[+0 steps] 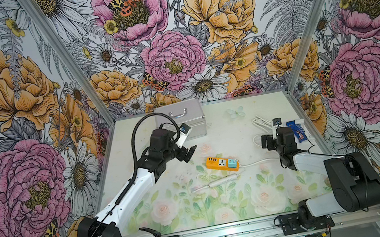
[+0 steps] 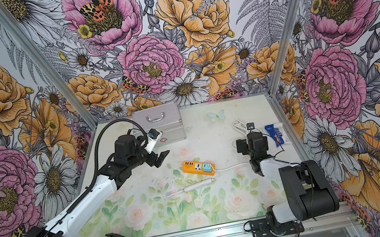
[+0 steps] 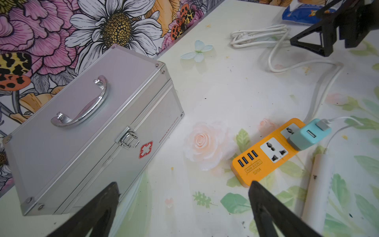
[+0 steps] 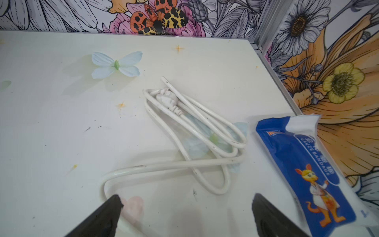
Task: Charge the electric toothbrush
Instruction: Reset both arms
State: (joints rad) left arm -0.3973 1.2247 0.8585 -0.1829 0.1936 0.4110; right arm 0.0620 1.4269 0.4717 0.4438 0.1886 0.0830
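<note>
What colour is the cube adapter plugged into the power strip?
Teal. The adapter, on the orange power strip, shows best in the left wrist view.

Electric toothbrush (image 3: pixel 320 184) cut off in left wrist view; bristle head unseen.

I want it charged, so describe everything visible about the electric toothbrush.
The electric toothbrush is a slim white wand, plastic-looking, with a thin neck and small bristle head. It lies flat on the table, close to the orange power strip on the robot's side, head toward the left arm. Nothing holds it. A thin white cable runs toward its base; plugged in or not, I cannot tell.
</note>
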